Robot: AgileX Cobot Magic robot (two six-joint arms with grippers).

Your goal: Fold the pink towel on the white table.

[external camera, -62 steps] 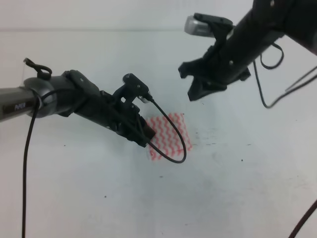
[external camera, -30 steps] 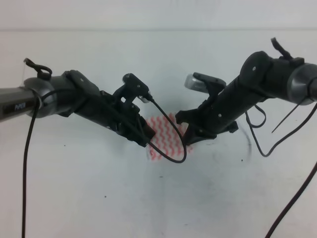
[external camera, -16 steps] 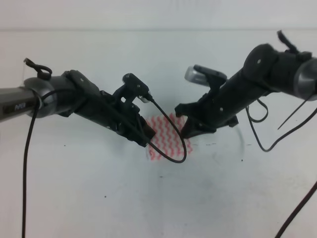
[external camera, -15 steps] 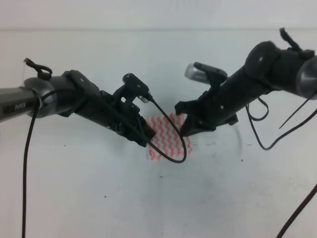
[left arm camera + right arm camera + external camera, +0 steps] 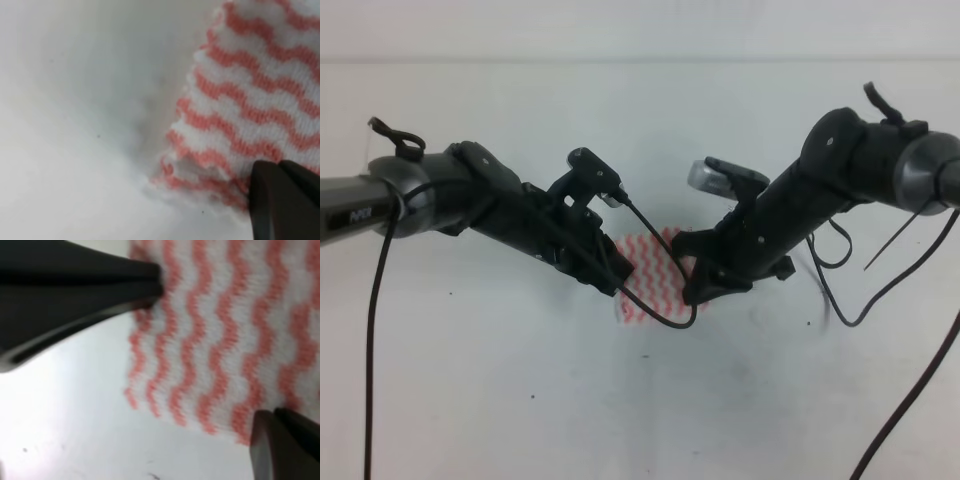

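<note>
Pink-striped, the pink towel [image 5: 655, 275] lies at mid-scene on the white counter [image 5: 500, 390], between our two arms. Our left pincer [image 5: 610, 277] pinches its left edge, lifting a small fold; our right pincer [image 5: 695, 290] is closed on its right edge.

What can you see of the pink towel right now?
The pink towel is a small thin knit-looking cloth, white with pink-red wavy stripes, lying on the white table between both arms. The left gripper is shut on a rumpled edge; the right gripper is closed at another edge.
</note>
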